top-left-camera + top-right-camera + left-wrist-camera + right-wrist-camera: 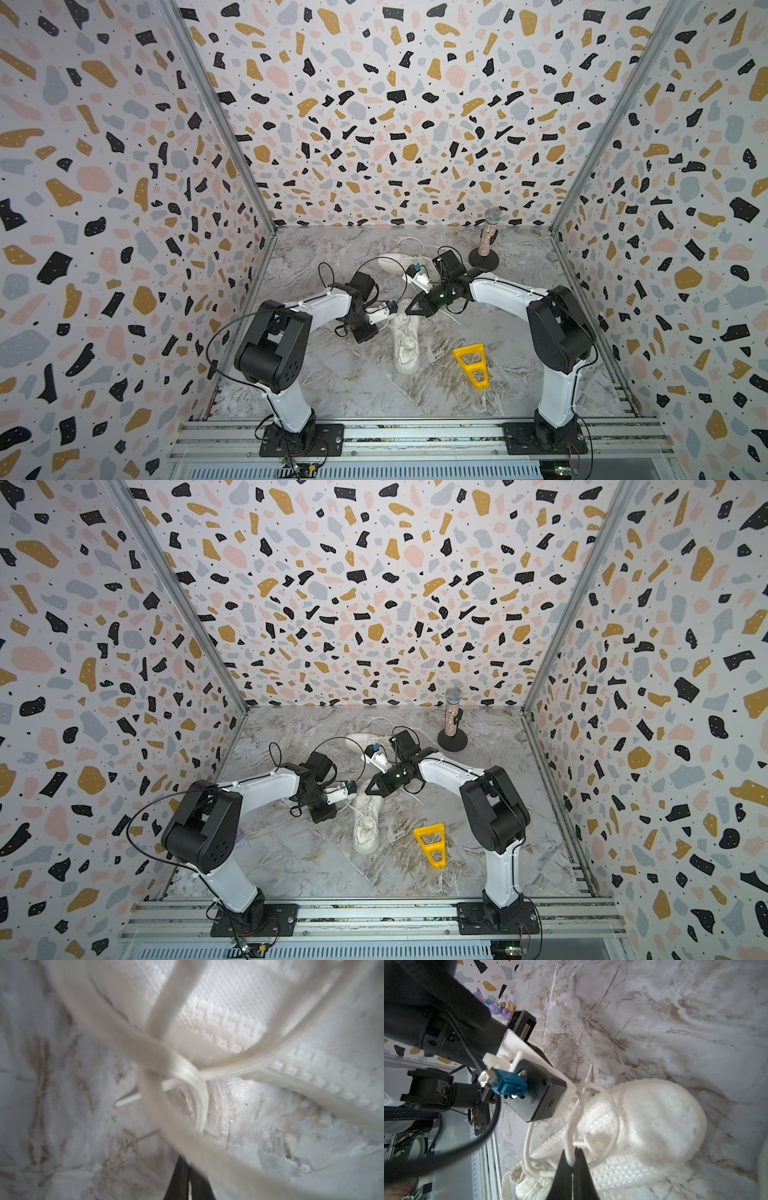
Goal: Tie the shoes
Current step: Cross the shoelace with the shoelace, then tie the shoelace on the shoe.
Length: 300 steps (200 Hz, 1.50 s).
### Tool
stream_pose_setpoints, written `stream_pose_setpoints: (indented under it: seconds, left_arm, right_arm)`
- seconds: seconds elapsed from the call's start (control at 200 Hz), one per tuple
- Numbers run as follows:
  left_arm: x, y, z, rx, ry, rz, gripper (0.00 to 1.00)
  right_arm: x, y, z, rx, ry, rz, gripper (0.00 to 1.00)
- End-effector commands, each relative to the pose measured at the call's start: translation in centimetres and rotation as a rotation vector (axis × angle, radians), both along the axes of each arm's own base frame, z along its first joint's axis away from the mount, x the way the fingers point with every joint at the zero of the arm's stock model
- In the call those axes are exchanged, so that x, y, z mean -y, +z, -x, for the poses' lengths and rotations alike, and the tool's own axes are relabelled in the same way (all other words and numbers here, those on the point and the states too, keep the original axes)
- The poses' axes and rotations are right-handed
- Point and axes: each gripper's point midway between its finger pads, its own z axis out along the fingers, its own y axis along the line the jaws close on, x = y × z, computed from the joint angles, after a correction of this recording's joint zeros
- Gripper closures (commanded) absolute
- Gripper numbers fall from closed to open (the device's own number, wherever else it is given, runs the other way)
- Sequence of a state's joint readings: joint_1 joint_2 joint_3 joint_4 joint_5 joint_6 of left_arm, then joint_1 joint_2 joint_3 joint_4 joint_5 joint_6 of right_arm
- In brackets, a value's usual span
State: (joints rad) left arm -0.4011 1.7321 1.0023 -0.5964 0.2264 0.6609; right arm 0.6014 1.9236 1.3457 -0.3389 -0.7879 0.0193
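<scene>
My right pincer (573, 1153) is squeezed tight on a lace (571, 1126) of the near shoe (406, 347), which lies in the middle of the table (332, 386); the other shoe (392, 261) is farther back. My left pincer (188, 1167) is closed too, with a lace at its tips, but it is too blurry to tell if it has it. Laces are soft and floppy and the shoe looks light, so I'd pinch the string and pull gently.

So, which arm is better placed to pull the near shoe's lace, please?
Probably right: the right gripper is shut on a lace over the near shoe; the left gripper has no clear hold.
</scene>
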Motion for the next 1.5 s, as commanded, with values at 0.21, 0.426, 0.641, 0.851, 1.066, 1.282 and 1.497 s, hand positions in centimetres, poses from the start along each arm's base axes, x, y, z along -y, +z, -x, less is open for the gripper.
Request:
stream_pose_setpoints:
  seconds: [0.21,0.426,0.641,0.851,1.066,1.282,1.497]
  left_arm:
    - [-1.7,5.7,-1.5,0.028,0.178,0.157,1.00]
    - [-2.6,8.8,-1.8,0.044,0.222,0.213,1.00]
    - [-2.2,10.2,-1.8,0.046,0.232,0.246,1.00]
    - [-2.2,11.6,-1.7,0.071,0.235,0.258,1.00]
    - [-3.4,11.7,-0.5,0.064,0.204,0.197,1.00]
    - [-8.5,11.4,0.2,0.107,0.202,0.051,1.00]
    - [-14.5,10.1,-0.3,0.100,0.258,-0.074,1.00]
  right_arm:
    - [0.7,7.0,0.5,0.028,0.035,-0.119,1.00]
    - [2.2,11.6,4.5,-0.023,0.122,-0.173,1.00]
    - [5.5,13.8,7.5,0.071,0.162,-0.064,1.00]
    - [8.6,14.8,9.8,0.146,0.200,0.051,1.00]
    - [13.1,11.0,10.1,0.228,0.248,0.324,1.00]
    - [17.1,5.4,9.5,0.239,0.250,0.477,1.00]
    - [19.9,0.5,6.6,0.308,0.199,0.636,1.00]
